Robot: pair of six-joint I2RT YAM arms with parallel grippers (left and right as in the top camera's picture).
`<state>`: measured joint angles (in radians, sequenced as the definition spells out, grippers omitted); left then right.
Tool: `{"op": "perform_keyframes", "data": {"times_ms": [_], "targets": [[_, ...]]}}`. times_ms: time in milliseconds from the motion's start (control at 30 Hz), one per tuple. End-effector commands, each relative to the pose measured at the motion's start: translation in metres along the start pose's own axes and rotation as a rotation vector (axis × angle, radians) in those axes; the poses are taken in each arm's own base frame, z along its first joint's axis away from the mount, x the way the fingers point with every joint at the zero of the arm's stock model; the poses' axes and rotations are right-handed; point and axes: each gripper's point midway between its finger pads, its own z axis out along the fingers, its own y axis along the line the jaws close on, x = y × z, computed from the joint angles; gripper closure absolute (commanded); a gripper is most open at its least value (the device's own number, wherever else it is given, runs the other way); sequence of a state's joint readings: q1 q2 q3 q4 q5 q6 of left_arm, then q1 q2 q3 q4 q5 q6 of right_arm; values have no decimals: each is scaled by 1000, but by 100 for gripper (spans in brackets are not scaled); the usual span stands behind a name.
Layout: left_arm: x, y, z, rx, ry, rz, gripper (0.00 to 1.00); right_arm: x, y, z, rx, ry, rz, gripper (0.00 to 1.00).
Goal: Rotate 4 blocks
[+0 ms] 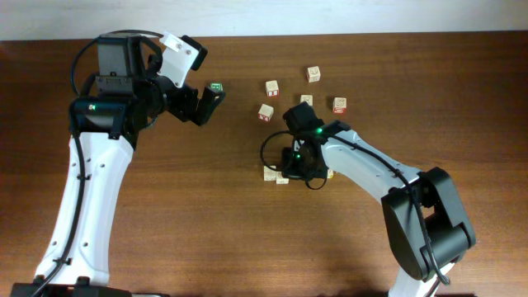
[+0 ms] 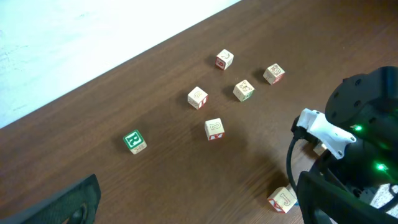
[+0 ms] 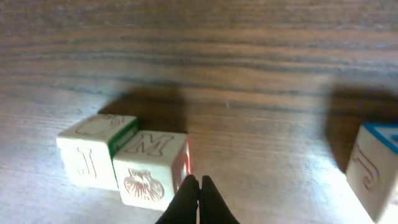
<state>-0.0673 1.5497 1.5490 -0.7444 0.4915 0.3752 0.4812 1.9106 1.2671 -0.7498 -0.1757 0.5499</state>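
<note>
Right gripper (image 3: 199, 198): my black tips pinched together, empty
M cube (image 3: 152, 168): pale wood, carved shell, touching J cube (image 3: 92, 155)
Left gripper (image 1: 208, 101): spread wide
Table (image 3: 249, 74): streaky dark grain

A dark brown wooden table (image 1: 206, 231) carries everything, and a white surface (image 1: 346, 15) runs beyond its far edge. Six things lie scattered over the table's far half, all small wooden letter cubes, none touching another. The green-topped cube (image 1: 216, 87), with a white letter, sits alone, furthest toward the left edge. To its right, a pale cube with a faint round print (image 1: 271, 87) lies just beyond a red-based cube (image 1: 266, 112). The red-printed cube (image 1: 313, 74) is the one nearest the far edge. Nearer the table's middle lie a green-printed cube (image 1: 306, 101) and, just to its right, a red-sided cube (image 1: 340, 104).
</note>
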Motion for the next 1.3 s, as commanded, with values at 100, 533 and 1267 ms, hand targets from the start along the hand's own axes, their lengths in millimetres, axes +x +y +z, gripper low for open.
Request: {"op": "perform_keyframes", "data": {"times_ms": [100, 533, 1267], "targets": [[-8, -1, -2, 10, -20, 17, 1, 7, 21, -28, -22, 1, -31, 95], [-8, -1, -2, 10, -20, 17, 1, 46, 22, -5, 108, 50, 4, 95], [-8, -1, -2, 10, -20, 17, 1, 25, 24, 13, 102, -40, -3, 95]]}}
